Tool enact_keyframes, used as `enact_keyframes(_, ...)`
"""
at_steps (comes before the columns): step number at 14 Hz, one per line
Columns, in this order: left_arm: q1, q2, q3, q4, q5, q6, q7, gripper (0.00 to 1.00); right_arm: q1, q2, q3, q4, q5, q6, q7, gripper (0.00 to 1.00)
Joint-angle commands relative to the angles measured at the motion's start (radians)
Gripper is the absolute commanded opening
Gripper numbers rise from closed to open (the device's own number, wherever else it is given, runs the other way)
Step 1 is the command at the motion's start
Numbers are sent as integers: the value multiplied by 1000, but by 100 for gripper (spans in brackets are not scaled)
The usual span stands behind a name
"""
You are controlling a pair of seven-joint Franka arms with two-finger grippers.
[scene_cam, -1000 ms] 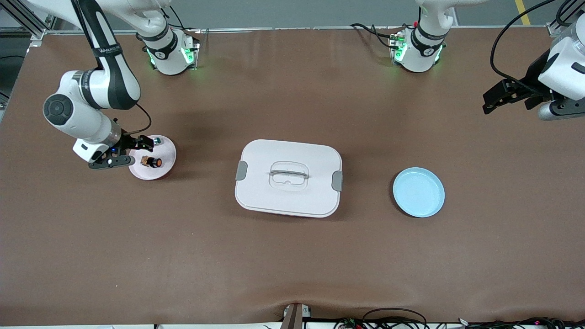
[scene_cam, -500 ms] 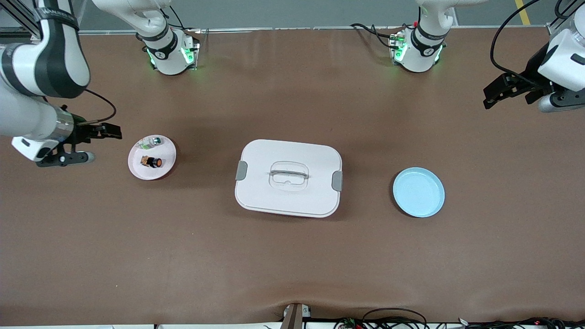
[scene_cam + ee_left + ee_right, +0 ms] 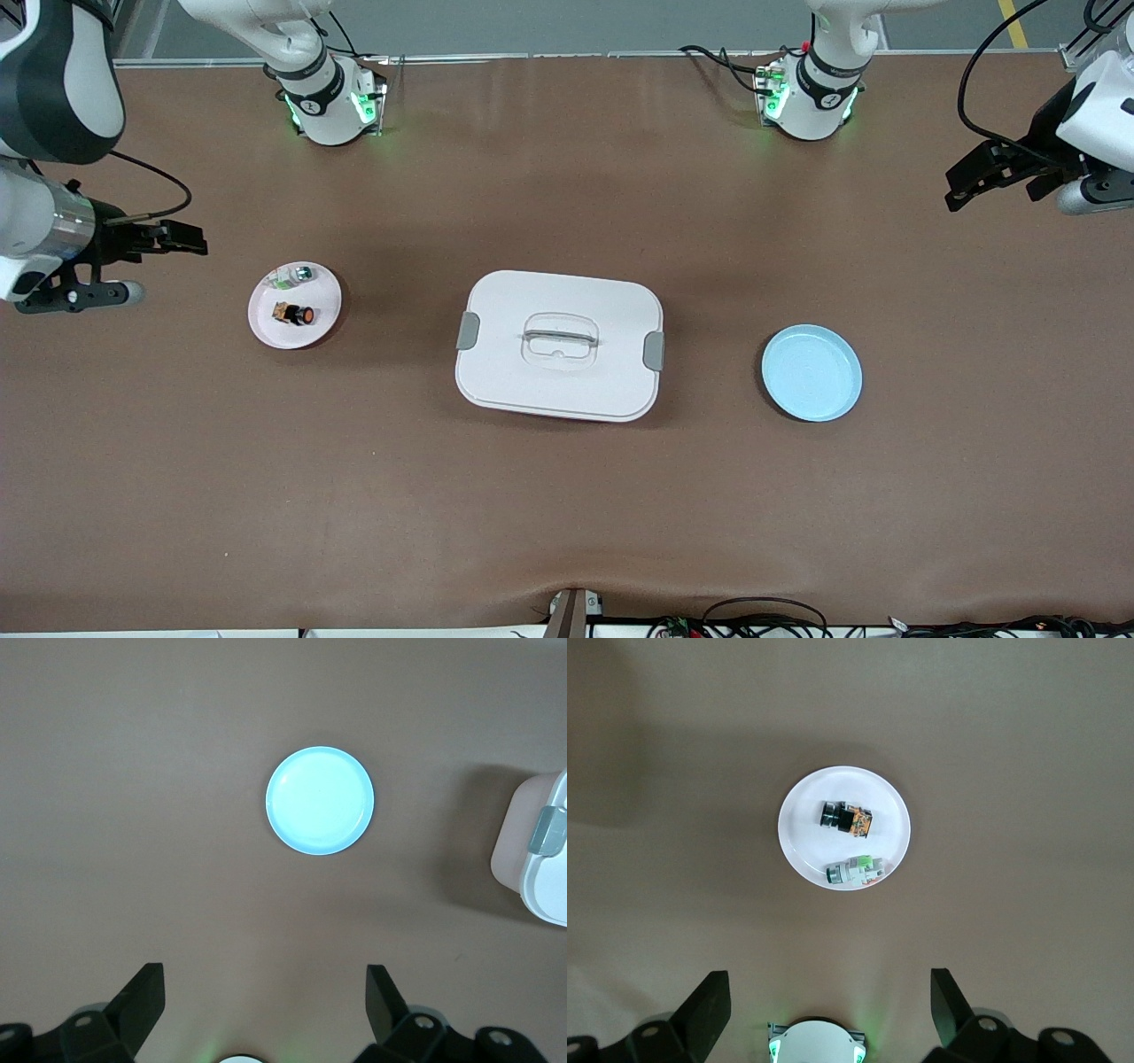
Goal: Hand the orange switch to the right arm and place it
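toward the right arm's end of the table: a white plate lies flat on the brown table, well apart from the other things.
orange switch: lies on its side on the white plate, in the part of the plate nearer to the front camera; nothing grips it.
clear-and-green part: on the same plate, just beside the switch and apart from it, farther from the front camera.
right gripper: up in the air over bare table at the right arm's end, off the plate's edge; fingers spread wide apart with nothing between them.
left gripper: up in the air over bare table at the left arm's end, well apart from everything; fingers spread wide apart, holding nothing.
white lidded box: mid-table, closed, grey latches at both ends and a clear handle on top.
light blue plate: between the box and the left arm's end of the table, nothing on it.
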Motion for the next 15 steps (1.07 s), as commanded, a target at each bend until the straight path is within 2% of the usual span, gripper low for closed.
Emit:
enact_keyframes(1, 3, 3, 3, 11, -11, 7, 16, 100, -12, -31, 4, 20, -10, -32, 15, 100)
enact_keyframes(3, 4, 19, 3, 26, -13, 7, 16, 100, -21, -33, 6, 23, -10, -32, 15, 100)
enact_keyframes(6, 0, 23, 2, 27, -11, 4, 7, 100, -94, -36, 46, 35, -1, -26, 14, 100)
enact_keyframes(7, 0, 23, 2, 27, -11, 4, 6, 100, -123, -38, 72, 37, 2, -22, 14, 100)
enact_keyframes(9, 0, 25, 0, 27, -11, 4, 8, 100, -212, -39, 162, 47, 2, -20, 14, 100)
enact_keyframes(10, 0, 25, 0, 28, -11, 4, 14, 100, -222, -41, 176, 58, 1, -18, 14, 100)
enact_keyframes(15, 1, 28, 0, 28, -11, 4, 14, 100, -190, -133, 172, 43, -1, 12, 46, 100)
